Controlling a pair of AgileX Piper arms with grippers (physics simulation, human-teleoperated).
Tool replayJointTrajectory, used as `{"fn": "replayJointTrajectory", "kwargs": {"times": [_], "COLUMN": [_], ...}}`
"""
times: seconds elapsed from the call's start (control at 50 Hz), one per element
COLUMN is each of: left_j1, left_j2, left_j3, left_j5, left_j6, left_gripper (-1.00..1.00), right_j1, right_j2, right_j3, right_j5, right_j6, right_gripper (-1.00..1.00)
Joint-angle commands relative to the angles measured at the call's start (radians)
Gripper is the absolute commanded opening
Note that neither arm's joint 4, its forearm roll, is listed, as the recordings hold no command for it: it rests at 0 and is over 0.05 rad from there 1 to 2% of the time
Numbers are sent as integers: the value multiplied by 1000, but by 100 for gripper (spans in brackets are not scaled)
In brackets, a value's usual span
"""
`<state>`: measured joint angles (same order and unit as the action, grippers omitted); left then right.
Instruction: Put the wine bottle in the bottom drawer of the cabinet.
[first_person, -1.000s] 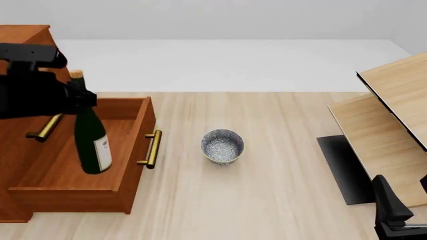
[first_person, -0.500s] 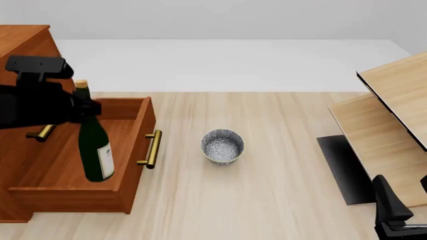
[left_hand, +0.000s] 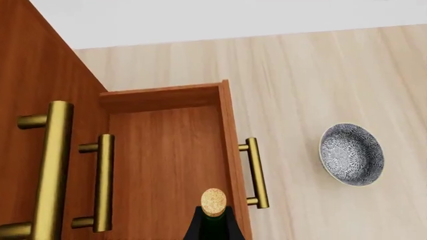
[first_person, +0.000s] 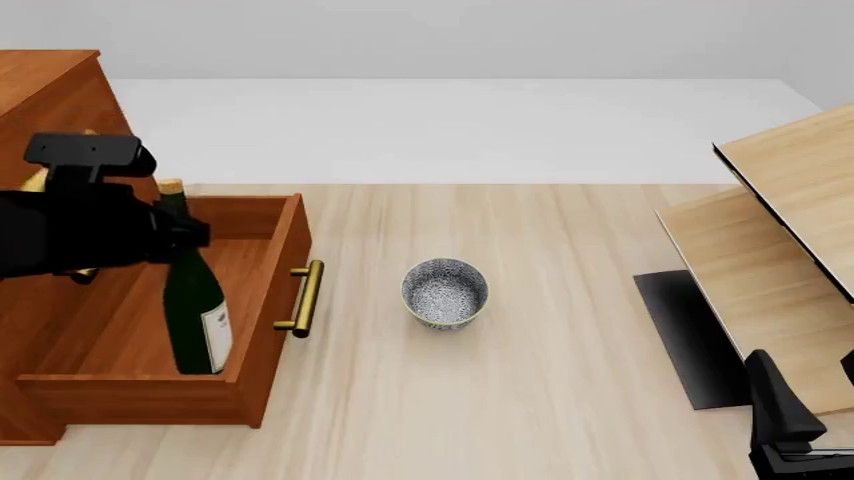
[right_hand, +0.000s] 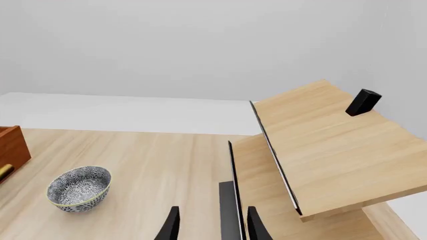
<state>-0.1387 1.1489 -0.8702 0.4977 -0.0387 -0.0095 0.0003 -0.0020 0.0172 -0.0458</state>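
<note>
My left gripper (first_person: 174, 236) is shut on the neck of the wine bottle (first_person: 198, 315), a dark green bottle with a tan cork and a white label. The bottle hangs nearly upright with its lower part inside the open bottom drawer (first_person: 254, 345) of the reddish-brown cabinet (first_person: 47, 95). In the left wrist view the cork (left_hand: 213, 196) shows above the drawer's floor (left_hand: 167, 155), beside the brass handle (left_hand: 255, 172). My right gripper (right_hand: 213, 227) is open and empty, low at the front right (first_person: 785, 425).
A grey speckled bowl (first_person: 445, 292) stands on the table right of the drawer's handle (first_person: 304, 298); it also shows in the right wrist view (right_hand: 79, 187). Pale wood furniture with a black panel (first_person: 767, 250) fills the right side. Two upper drawer handles (left_hand: 50, 170) jut out.
My left gripper has moved down and slightly right with the bottle, lowering its base deeper into the open bottom drawer. The right arm has not moved.
</note>
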Motion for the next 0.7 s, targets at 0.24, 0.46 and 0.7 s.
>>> {"fn": "replayJointTrajectory", "kwargs": {"times": [0.24,0.46,0.7], "left_j1": [-3,-12,1], "left_j2": [21,52,79], "left_j3": [17,24,20], "left_j5": [-33,-51,-72], "left_j6": [9,-4,-22], "left_gripper": [-100,-100,-100], "right_j1": [-1,-2,-2], "right_j2": [0,0,0], "right_j3": [0,0,0], "right_j5": [0,0,-1], "right_j6": [1,1,1], "right_gripper": [100,100,100]}}
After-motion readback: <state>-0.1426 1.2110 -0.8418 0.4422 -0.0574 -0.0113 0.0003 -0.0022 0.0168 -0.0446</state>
